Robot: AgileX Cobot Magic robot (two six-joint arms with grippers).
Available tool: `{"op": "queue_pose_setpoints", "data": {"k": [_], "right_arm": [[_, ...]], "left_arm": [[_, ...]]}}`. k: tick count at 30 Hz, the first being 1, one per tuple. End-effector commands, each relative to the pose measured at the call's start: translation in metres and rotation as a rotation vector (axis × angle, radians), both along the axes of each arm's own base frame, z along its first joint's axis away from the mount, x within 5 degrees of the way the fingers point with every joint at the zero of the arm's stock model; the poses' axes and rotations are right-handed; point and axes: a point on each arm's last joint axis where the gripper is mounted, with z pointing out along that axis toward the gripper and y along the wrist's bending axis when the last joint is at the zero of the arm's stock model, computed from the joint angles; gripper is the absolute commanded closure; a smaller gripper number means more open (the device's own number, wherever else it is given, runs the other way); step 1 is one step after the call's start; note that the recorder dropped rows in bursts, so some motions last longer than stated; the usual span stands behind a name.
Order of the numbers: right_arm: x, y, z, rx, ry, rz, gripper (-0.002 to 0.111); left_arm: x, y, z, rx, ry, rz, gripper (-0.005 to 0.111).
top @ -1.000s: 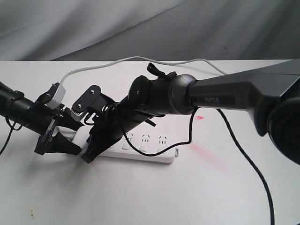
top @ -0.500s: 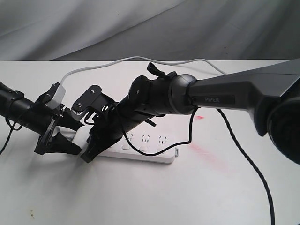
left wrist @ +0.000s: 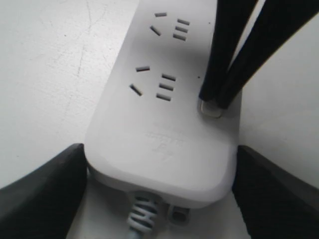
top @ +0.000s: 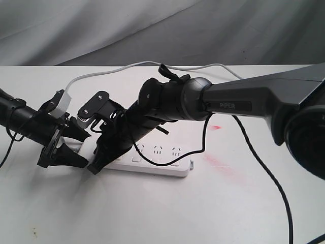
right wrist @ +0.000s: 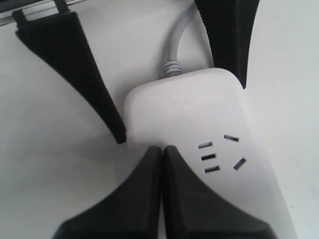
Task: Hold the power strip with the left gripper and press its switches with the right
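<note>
Two pointed fingers (left wrist: pixel 45 194) of the left gripper (left wrist: pixel 159 154) pinch the cord end of the power strip (left wrist: pixel 149 124), one on each long edge, so the bar lies clamped flat on the white table (top: pixel 152 213). It looks light, rigid and smooth-sided, likely to skate or pivot under a push, so a hold across the width at this end seems right. Just beyond, the right gripper (right wrist: pixel 162 152), jaws clenched together and empty, bears tip-down on the end switch (left wrist: pixel 208 112). Its thick arm leans over the nearer sockets, and its loose black cable (top: pixel 204 134) hangs over the strip. Farther back the grey-white cord (top: pixel 127 67) loops toward the grey backdrop (top: pixel 152 30).
</note>
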Motion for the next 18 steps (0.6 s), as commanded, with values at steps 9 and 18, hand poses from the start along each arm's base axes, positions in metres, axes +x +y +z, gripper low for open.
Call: {"op": "queue_pose_setpoints", "data": {"k": [9, 18], "right_arm": [[-0.008, -0.015, -0.054, -0.177, 0.113, 0.013, 0.108], [0.002, -0.009, -0.043, -0.189, 0.058, 0.031, 0.108]], "left_arm": [[-0.010, 0.002, -0.020, 0.086, 0.054, -0.046, 0.044], [-0.010, 0.002, -0.020, 0.086, 0.054, -0.046, 0.044]]}}
